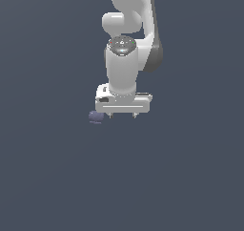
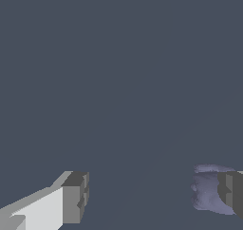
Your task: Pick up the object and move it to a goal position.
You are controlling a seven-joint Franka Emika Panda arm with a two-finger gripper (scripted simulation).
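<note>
A white robot arm [image 1: 125,53] hangs nose-down over a flat, dark grey-blue table [image 1: 47,177], its pincer [image 1: 122,115] spread wide and holding nothing. In the exterior view the two short fingertips show under the white crossbar of the hand, well apart from each other. The object [image 1: 96,116], a small lumpy blob of dull bluish purple, lies on the table just beside the pincer, on the exterior view's left, outside the gap between the fingers rather than within it.

The wrist view shows the same spread: one grey finger pad [image 2: 76,197] on a white finger stands at one side, and the other finger [image 2: 231,193] stands at the far side, partly cut by the frame's edge. The object [image 2: 206,193] lies beyond that second finger, partly hidden by it; whether the two touch cannot be told. Between the fingers the table [image 2: 121,81] lies bare, and the plain surface runs unbroken to every edge of both views.
</note>
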